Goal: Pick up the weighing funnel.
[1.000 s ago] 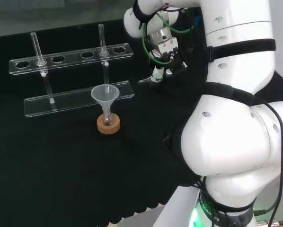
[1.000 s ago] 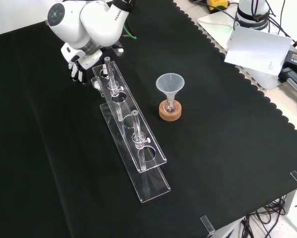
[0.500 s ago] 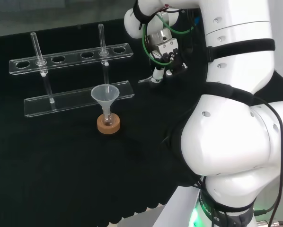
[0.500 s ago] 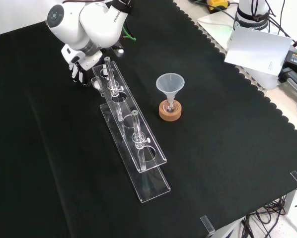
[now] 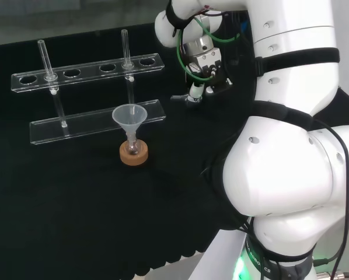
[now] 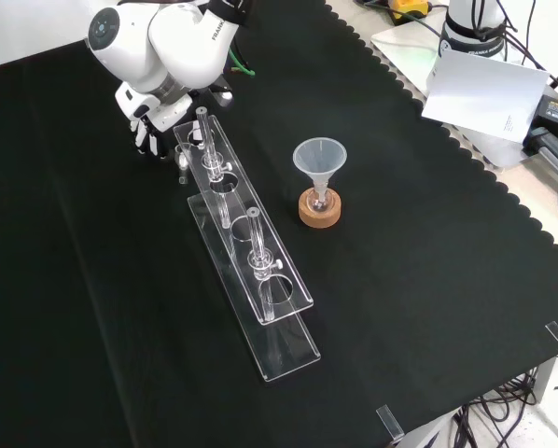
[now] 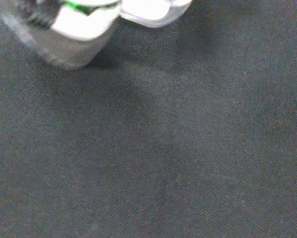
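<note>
Bright, even light from above on the black cloth (image 6: 428, 280) — it swallows nearly every shadow in the front view. The white arm link (image 5: 291, 175) gleams in the head view, soft highlights along its curve. Thin glints trace the clear rack (image 6: 244, 224); the weighing funnel (image 5: 177, 98) barely catches light. Wrist view dimmer — the hand (image 7: 84, 25) a white blur.

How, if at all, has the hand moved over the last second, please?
Barely: in the head view the hand has stayed in place against the rack.
</note>
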`<state>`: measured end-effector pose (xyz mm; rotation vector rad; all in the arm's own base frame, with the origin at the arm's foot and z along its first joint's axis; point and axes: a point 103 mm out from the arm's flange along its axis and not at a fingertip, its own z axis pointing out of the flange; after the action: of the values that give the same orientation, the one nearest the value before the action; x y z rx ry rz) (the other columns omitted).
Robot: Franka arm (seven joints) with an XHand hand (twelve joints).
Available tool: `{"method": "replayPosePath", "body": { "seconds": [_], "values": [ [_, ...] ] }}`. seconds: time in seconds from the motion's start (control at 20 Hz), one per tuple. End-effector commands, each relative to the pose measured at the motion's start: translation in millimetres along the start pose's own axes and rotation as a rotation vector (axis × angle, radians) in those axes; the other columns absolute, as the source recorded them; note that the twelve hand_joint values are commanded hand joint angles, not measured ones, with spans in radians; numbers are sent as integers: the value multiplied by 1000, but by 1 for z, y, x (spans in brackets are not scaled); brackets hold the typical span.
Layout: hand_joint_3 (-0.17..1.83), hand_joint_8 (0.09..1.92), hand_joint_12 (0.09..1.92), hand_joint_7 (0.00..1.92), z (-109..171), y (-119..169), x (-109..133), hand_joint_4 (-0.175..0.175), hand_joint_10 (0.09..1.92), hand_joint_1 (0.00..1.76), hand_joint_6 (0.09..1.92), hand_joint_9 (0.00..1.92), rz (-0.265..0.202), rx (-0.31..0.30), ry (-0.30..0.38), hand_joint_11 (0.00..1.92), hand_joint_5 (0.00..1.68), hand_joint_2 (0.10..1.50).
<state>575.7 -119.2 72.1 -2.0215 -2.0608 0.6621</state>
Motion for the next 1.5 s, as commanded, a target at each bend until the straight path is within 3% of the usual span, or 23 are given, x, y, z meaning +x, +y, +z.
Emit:
{"method": "replayPosePath", "body": {
  "seconds": [0.05,0.3,1.0,1.1,1.25,1.5],
  "values": [
    [398,635,1258,573,0,0,-8,172,489,1063,818,803,-1,-1,7,544,1126,844],
    [636,616,1245,622,-2,-2,-15,175,456,1079,893,851,7,14,-11,577,1142,726],
    [699,630,1209,656,-24,-27,-23,175,446,1084,909,894,3,-52,3,646,1150,691],
    [700,631,1205,658,-26,-31,-24,175,446,1084,907,899,7,-60,23,652,1151,690],
    [700,633,1203,663,-27,-37,-29,175,445,1085,907,904,30,-73,113,660,1152,690],
    [699,636,1182,677,-25,-44,-34,175,437,1084,908,920,58,-74,157,690,1150,691]
  ]
}}
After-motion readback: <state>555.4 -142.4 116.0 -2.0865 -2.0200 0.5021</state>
